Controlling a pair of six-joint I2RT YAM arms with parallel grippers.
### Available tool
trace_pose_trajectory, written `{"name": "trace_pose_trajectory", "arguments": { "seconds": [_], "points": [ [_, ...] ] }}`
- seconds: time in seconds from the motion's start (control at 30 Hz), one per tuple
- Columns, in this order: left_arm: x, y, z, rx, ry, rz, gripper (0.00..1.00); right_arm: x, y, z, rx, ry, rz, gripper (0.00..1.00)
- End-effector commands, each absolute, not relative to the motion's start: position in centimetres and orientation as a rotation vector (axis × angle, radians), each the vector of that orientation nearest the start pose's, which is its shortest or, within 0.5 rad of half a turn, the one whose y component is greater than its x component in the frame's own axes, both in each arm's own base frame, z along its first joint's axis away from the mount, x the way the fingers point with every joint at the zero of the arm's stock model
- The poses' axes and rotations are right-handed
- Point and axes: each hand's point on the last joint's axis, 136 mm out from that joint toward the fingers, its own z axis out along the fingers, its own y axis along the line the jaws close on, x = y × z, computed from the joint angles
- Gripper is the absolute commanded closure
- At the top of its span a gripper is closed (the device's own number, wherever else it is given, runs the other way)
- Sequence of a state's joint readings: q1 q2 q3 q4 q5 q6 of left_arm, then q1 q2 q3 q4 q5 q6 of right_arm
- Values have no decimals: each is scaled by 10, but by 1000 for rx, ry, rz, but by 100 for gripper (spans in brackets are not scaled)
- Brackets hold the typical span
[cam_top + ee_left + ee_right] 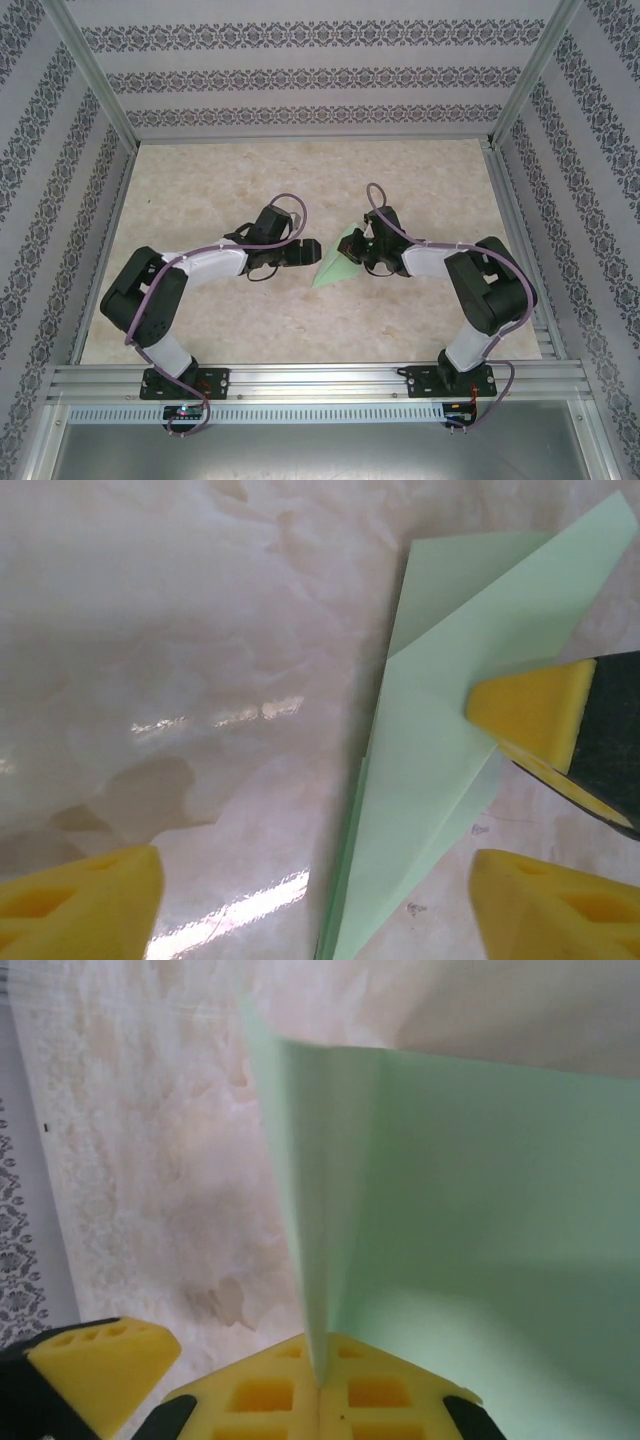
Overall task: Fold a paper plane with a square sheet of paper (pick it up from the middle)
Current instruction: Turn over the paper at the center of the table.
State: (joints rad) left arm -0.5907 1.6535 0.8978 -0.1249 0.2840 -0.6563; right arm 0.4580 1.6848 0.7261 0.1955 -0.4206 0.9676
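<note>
Folding step. Your right tool (320, 1388) pinched shut on paper plane (335, 270). Left tool (303, 252) wide open beside it, empty. Next, likely: press crease.

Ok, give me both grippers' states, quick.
Left gripper: open, holding nothing.
Right gripper: shut on the folded green paper.

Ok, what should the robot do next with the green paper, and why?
Probably back the left end effector away slightly. It is open and grips nothing, though the folded paper reaches between its jaws, while the right end effector is shut on that paper, so clearing room would let the right one move it.
</note>
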Motion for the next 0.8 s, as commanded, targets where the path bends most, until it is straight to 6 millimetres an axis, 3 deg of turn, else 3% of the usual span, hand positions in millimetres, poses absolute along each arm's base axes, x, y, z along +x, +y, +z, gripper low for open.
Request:
{"name": "trace_pose_trajectory", "arguments": {
  "seconds": [0.0,0.1,0.33,0.5,0.67,0.77],
  "points": [
    [312,-271,87,85,2574,-965,12,344,252,102,285,2364,1236,97],
    [311,-273,104,94,2520,-1097,0,341,256,136,161,2284,1350,97],
    [305,-293,168,158,2289,-1506,0,328,263,199,-75,2142,1576,97],
    [296,-304,211,186,2121,-1721,0,321,269,224,-157,2092,1658,96],
    [293,-304,232,168,2059,-1777,2,316,272,245,-188,2040,1739,96],
    [292,-304,246,164,2015,-1810,11,315,274,257,-192,2010,1773,94]
  ]
}}
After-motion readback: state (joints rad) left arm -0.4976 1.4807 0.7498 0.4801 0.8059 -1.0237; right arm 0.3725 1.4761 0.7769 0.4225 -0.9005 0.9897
